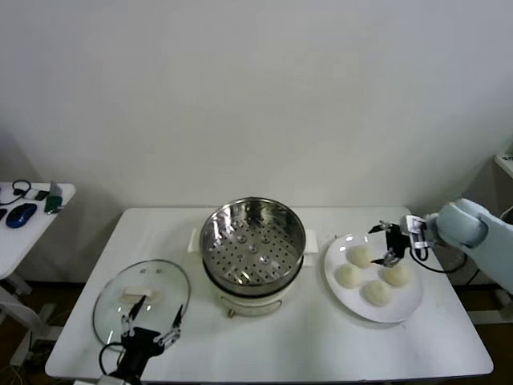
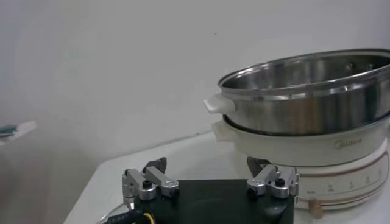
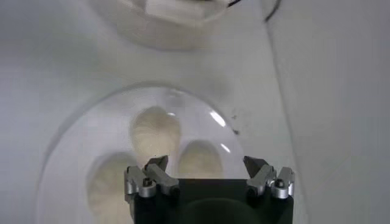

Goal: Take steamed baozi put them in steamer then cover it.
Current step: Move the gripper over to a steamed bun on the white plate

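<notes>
Baozi (image 1: 360, 256), four pale buns, clustered on a white plate (image 1: 409, 307) toward the right edge of the white table (image 1: 321, 345), none yet in the pot. Steamer (image 1: 252, 241) at the table's centre, nearer the back edge, open-topped, perforated tray bare, steel wall resting on a white base with side handles. Cover (image 1: 112, 309) flat on the table toward the front-left corner, clear glass, cream handle up, well apart from the pot. Right gripper (image 1: 389, 245) hovering over the plate's back portion, fingers spread wide, black tips either side of the gap, holding nothing; from the right wrist view (image 3: 207, 173), buns (image 3: 155, 131) visible below and beyond the parted fingers, not touched. Left gripper (image 1: 151, 325) raised by the front edge, at the near rim of the lid, fingers likewise spread and empty; in the left wrist view (image 2: 210, 173) pointed toward the pot (image 2: 304, 91). Small side table (image 1: 56, 196) off the left edge, carrying a blue mouse (image 1: 22, 214).
</notes>
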{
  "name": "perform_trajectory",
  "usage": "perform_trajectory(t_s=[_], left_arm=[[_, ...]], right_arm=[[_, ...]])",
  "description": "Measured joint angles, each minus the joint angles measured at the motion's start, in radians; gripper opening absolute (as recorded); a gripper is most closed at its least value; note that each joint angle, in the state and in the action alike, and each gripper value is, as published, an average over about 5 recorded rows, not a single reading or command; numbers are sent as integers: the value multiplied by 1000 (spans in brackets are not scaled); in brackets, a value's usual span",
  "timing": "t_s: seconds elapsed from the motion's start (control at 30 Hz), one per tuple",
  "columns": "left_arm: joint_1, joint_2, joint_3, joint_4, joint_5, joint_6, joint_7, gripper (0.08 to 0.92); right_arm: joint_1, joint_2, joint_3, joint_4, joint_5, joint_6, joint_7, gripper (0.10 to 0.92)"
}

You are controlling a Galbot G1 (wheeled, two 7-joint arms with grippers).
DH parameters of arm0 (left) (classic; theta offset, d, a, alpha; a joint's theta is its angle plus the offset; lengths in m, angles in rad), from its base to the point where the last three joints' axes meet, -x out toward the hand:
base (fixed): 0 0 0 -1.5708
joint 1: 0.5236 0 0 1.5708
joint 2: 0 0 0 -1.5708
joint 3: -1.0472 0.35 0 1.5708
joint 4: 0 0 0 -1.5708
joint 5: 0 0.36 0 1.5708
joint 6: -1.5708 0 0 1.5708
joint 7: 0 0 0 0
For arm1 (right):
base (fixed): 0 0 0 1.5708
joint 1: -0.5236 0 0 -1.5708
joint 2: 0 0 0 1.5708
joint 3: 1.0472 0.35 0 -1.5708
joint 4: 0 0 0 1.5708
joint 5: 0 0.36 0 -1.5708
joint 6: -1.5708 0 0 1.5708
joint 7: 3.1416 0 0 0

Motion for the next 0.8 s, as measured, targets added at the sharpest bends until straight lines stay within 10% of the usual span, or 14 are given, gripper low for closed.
perform_trajectory(t_s=[0.8], left_arm=[[-6, -9, -3, 25, 2, -2, 5, 823]], right_arm=[[-19, 307, -72, -376, -121, 42, -69, 822]])
